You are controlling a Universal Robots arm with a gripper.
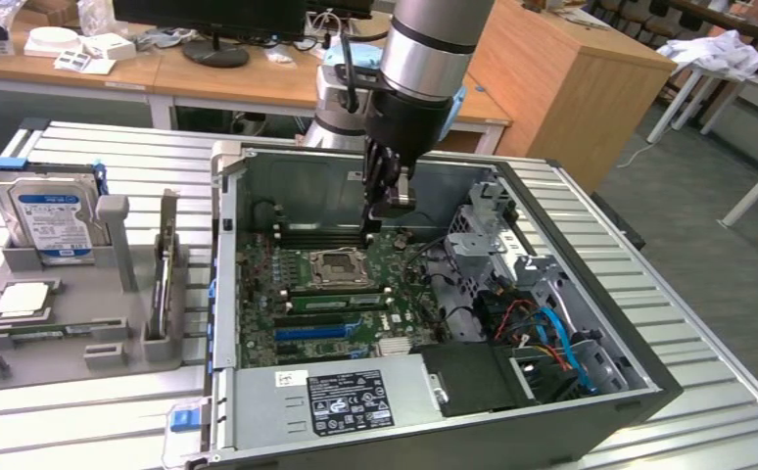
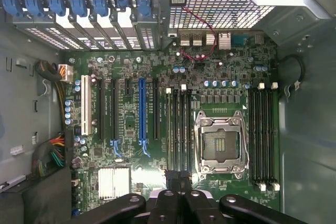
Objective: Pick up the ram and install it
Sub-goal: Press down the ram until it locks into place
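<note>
Exterior view: gripper [image 1: 374, 221], fingers pressed together, lowered inside the open computer case [image 1: 640, 392] above the motherboard [image 1: 340, 294]; the ram [image 1: 166, 269] stands on edge in the grey holder [image 1: 78, 338] outside. Wrist view: closed fingertips [image 2: 178, 178] over the memory slots [image 2: 178, 129]; keeping square to a slot seems wise.

Evenly lit by bright, diffuse room light from overhead. Soft shadow pooled inside the computer case [image 1: 589, 392], deepest beneath the arm [image 1: 418, 78]. Mild glare off the ribbed metal table [image 1: 692, 323]. Motherboard [image 2: 131, 129] crisp in the wrist view; gripper [image 2: 178, 198] dark and soft.
</note>
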